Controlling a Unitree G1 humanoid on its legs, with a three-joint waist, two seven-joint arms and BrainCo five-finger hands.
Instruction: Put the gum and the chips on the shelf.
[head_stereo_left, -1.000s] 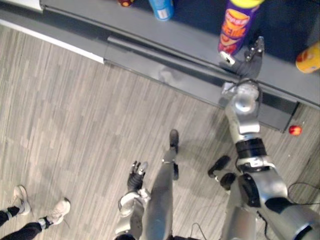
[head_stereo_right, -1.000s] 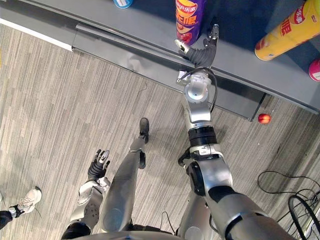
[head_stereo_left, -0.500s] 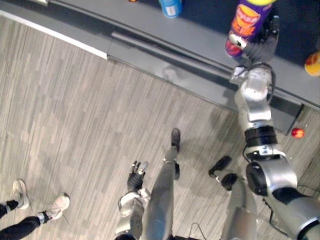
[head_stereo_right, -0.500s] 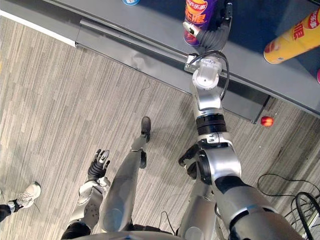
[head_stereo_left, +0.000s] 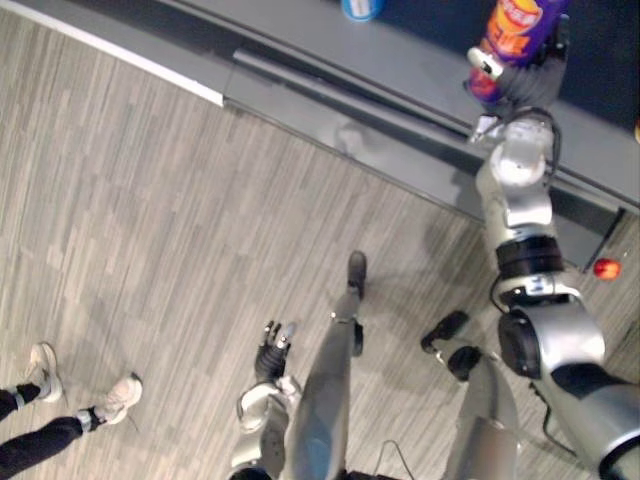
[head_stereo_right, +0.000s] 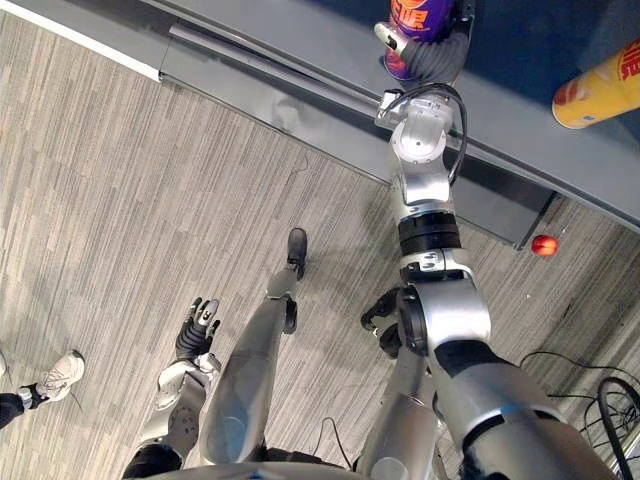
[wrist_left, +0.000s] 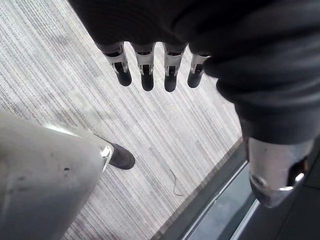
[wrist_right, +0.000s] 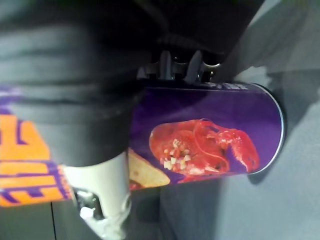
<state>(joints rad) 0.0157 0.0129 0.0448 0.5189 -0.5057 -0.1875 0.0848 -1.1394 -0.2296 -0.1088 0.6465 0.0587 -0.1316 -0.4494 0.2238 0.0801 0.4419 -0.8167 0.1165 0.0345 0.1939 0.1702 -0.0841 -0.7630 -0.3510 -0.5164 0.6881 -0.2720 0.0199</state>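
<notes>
A purple chips can (head_stereo_left: 512, 28) stands upright on the grey shelf (head_stereo_left: 400, 70) at the far right. My right hand (head_stereo_left: 522, 82) reaches out to it at full stretch. In the right wrist view the fingers (wrist_right: 186, 64) are spread at one side of the chips can (wrist_right: 205, 132) and the thumb (wrist_right: 100, 200) lies on the other side. My left hand (head_stereo_left: 272, 350) hangs low beside the leg, above the floor. Its fingers (wrist_left: 146, 75) are straight and hold nothing.
A blue container (head_stereo_left: 362, 8) stands on the shelf left of the purple can. A yellow can (head_stereo_right: 600, 88) lies further right. A small red ball (head_stereo_left: 606, 268) rests on the floor by the shelf's base. A person's shoes (head_stereo_left: 118, 396) show at the lower left.
My right hand has reached further onto the shelf and moved up against the purple can, which it stood beside, with its fingers still spread. The camera has shifted. The left hand has stayed still.
</notes>
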